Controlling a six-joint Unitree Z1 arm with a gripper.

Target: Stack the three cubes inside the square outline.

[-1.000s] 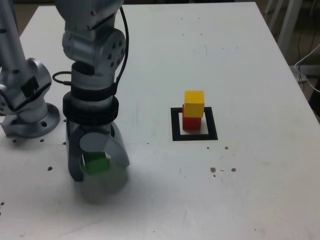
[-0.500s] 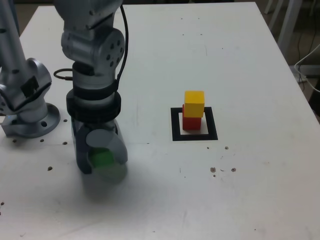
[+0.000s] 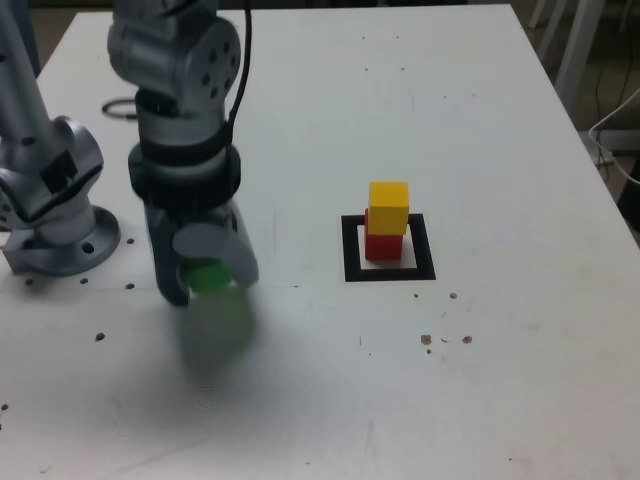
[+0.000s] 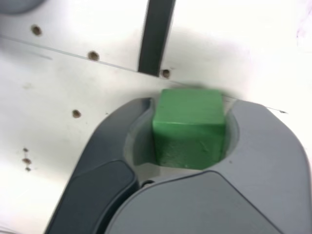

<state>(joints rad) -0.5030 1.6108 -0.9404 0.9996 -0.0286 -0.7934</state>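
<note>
The grey two-fingered tool (image 3: 207,277) is clamped on the small green cube (image 3: 206,275) — in the wrist view the block (image 4: 189,127) sits snug between the jaws, above the white tabletop (image 3: 480,120). Well off toward the exterior view's right, the yellow cube (image 3: 388,207) rests on the red cube (image 3: 383,244), inside the black square outline (image 3: 389,273) with its white centre.
</note>
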